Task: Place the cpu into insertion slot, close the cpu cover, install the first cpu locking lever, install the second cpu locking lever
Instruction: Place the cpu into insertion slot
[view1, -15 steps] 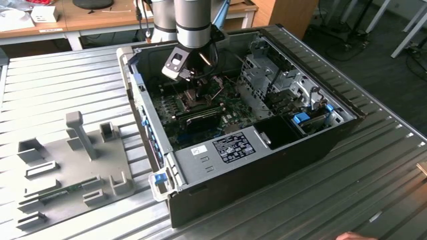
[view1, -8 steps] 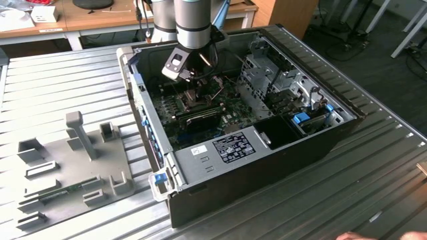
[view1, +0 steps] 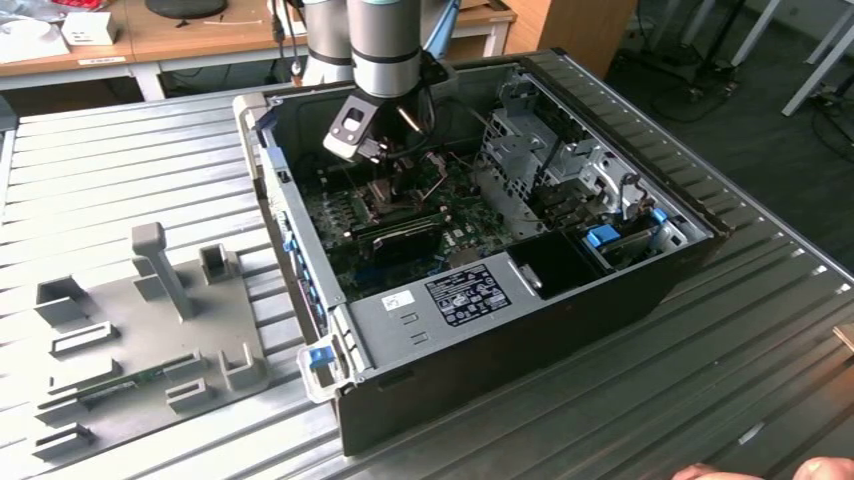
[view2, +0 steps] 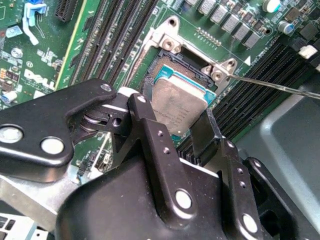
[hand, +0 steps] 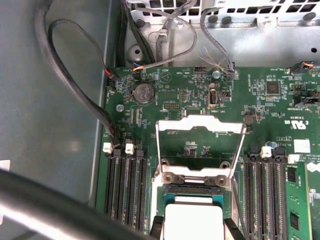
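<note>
exterior view: the gripper (view1: 384, 172) is seen inside the computer case (view1: 601, 300). second wrist view: the cpu (view2: 177, 106) is clamped between the jaws, over the insertion slot (view2: 169, 62). first wrist view: the cpu cover (hand: 200, 125) is seen open.

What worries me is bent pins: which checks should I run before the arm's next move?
1. The chip is clamped in the gripper: ok.
2. The cover frame is swung open, off the socket: ok.
3. The lever rod is unlatched and off the cover frame: ok.
4. The chip is over the socket, not off to one side: ok.
5. The chip is seated flat: cannot tell.
6. The socket pins are undamaged: cannot tell, the chip covers most of them.
</note>
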